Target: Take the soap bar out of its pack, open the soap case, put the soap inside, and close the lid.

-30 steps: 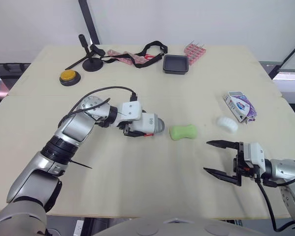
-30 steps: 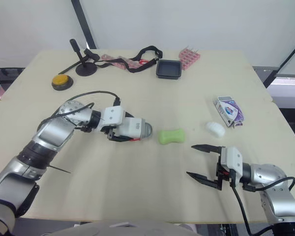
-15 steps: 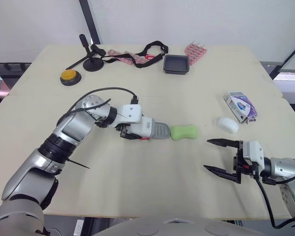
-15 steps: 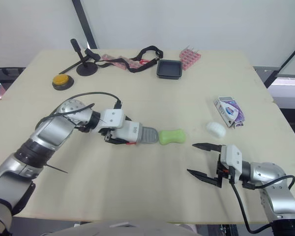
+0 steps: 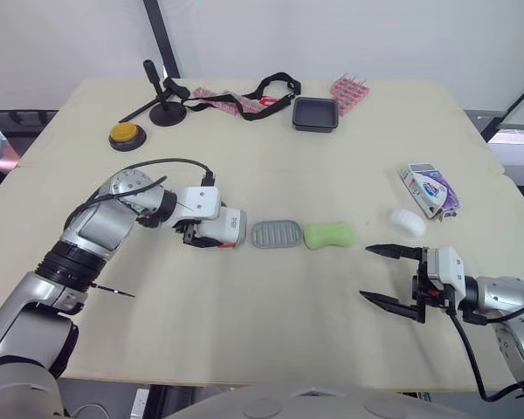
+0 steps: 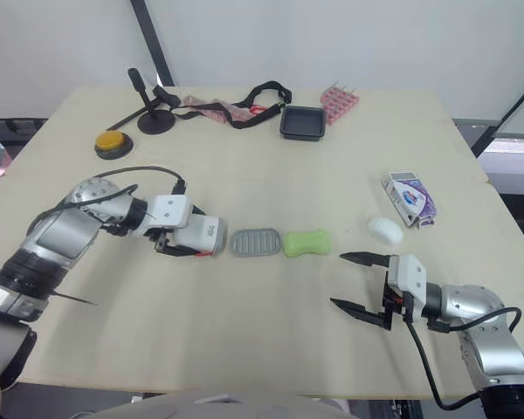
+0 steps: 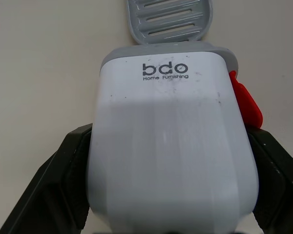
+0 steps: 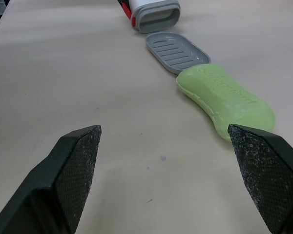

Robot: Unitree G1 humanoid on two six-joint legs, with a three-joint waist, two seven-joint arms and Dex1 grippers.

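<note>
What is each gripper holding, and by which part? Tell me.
The left gripper holds the white soap case cover, its fingers clamped on two opposite sides. The right gripper holds nothing.

The soap case [image 7: 171, 146], clamped in the left pincer [image 5: 211, 234], is seen between both black fingers [image 7: 63, 185] in the left wrist view, where its lower end and the grey tray [image 7: 170, 19] are cut off by the picture's edges. The print on the soap pack [image 5: 428, 188] is too small to be read, and the pink object [image 5: 348, 87] at the far edge of the tabletop [image 5: 271, 323] cannot be identified.
</note>
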